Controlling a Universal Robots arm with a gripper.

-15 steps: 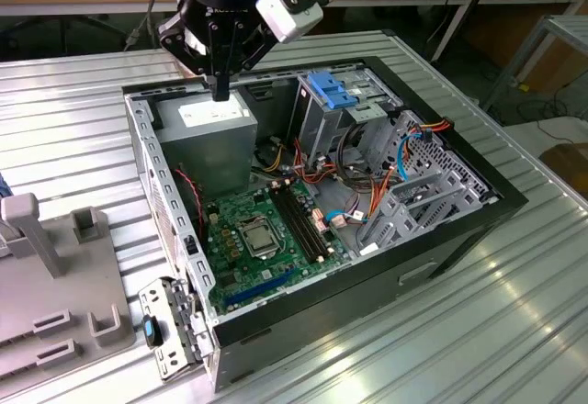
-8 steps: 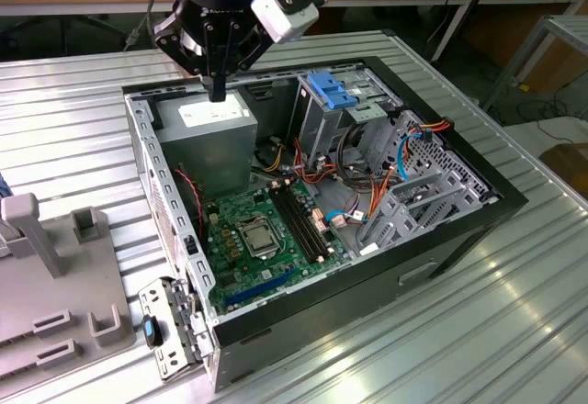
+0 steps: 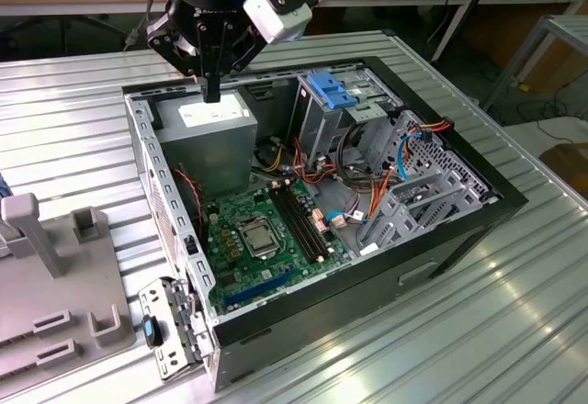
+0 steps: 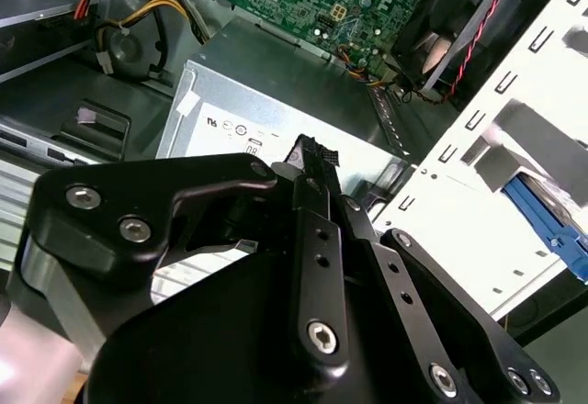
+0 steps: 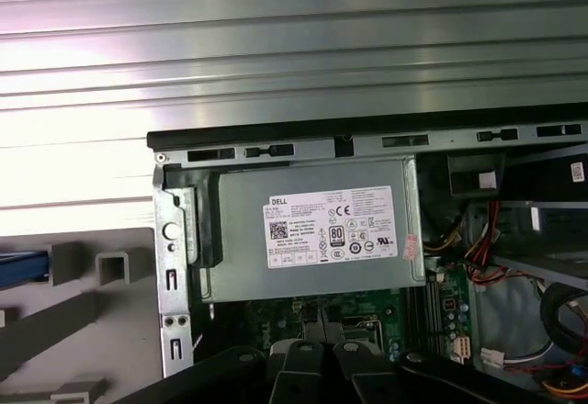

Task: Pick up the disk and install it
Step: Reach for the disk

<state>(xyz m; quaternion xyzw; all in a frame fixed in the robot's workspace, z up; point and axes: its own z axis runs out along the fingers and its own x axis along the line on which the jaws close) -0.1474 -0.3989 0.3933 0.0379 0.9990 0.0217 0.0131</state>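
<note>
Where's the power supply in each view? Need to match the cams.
Exterior view: power supply in the case's corner at the exterior view's left, below the gripper.
Second wrist view: power supply beyond the gripper, label visible.
First wrist view: power supply against the case's black rim.
Shared landmark: green motherboard bordering it.

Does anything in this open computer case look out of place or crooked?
One thing: the small metal bracket at the near corner of the case, toward the exterior view's left, hangs swung outward and tilted. Otherwise nothing looks damaged.
</note>
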